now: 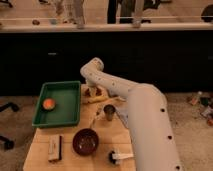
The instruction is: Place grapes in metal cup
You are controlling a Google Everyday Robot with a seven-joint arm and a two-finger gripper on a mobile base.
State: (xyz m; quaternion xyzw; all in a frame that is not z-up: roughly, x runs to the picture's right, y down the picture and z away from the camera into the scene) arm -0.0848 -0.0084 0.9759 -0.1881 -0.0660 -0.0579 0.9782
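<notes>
While scanning from the near edge of the wooden tabletop: small white object at front right, dark-topped block at front left. Dark red bowl between the two, just behind them.

Farther in, metal cup upright, right of centre, close beside the white arm. Mouth up, inside dark, contents not discernible.

Left of the cup, green tray, one round orange item inside near its left wall.

Beyond the cup, toward the far side of the tabletop by the tray's far right corner: gripper pointing down, low over a yellow patch. Grapes visible as reddish-brown lumps right at the gripper, apart from the cup, not in it. Held or merely beside the gripper: cannot tell.

Elbow of the arm above the gripper, rest of the arm sloping down to the right foreground.

Farthest back, dark cabinet front under a pale ledge.
</notes>
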